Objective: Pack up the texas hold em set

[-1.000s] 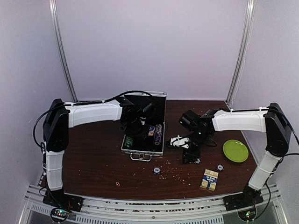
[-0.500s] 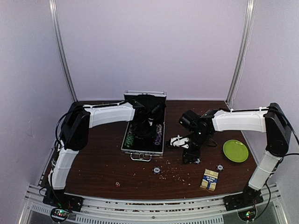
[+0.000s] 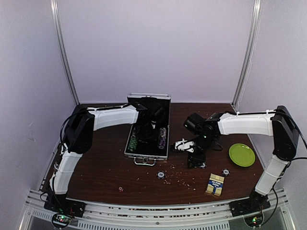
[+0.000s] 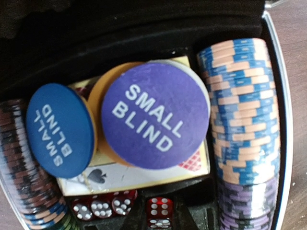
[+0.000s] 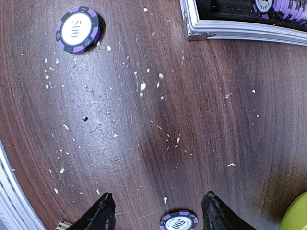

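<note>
The silver case [image 3: 144, 152] lies open with its lid [image 3: 148, 101] upright. My left gripper [image 3: 151, 128] hangs inside it, shut on a red die [image 4: 160, 209] that looks bigger than the dice [image 4: 100, 207] lying below. Beneath it are two SMALL BLIND buttons [image 4: 154, 120], a card box [image 4: 120, 175] and chip rows [image 4: 244, 110]. My right gripper [image 3: 195, 161] points down at the table, open [image 5: 158, 213], with a purple chip [image 5: 179, 223] lying between its fingertips. More pieces lie loose: a chip [image 3: 160, 175], another chip [image 3: 225, 171], a card box [image 3: 215, 184] and a die [image 3: 120, 189].
A lime-green plate [image 3: 242, 155] sits at the right, near the right forearm. White crumbs are scattered over the wood in front of the case [image 5: 230, 29]. A metal rail [image 3: 158, 211] runs along the table's near edge.
The left arm has swung its elbow back and right, carrying its gripper to the right over the case's middle. The right arm has not moved.
</note>
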{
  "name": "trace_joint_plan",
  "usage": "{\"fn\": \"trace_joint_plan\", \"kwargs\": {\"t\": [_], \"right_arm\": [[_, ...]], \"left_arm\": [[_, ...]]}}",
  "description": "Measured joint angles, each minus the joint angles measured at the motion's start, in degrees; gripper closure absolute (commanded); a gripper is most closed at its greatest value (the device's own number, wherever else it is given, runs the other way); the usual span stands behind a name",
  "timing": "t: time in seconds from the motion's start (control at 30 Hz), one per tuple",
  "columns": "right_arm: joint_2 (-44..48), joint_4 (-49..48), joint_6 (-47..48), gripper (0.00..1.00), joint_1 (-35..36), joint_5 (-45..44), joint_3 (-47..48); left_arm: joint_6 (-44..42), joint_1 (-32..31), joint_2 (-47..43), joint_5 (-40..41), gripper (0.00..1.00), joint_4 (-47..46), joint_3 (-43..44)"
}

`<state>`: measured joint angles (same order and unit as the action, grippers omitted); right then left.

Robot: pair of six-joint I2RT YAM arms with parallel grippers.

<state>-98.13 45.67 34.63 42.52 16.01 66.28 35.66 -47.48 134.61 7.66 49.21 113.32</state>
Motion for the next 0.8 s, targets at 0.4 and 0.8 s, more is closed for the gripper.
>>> {"fn": "trace_joint_plan", "kwargs": {"t": [0.4,0.8], "right_arm": [[-0.3,0.0,0.1,0.38,0.0,0.0,0.0],[-0.6,0.3,0.1,0.38,0.0,0.0,0.0]], "left_arm": [[-0.2,0.1,1.3,-0.5,0.75,-0.4,0.8],[-0.4,-0.9,-3.4,0.5,0.87,-1.3,0.8]]}}
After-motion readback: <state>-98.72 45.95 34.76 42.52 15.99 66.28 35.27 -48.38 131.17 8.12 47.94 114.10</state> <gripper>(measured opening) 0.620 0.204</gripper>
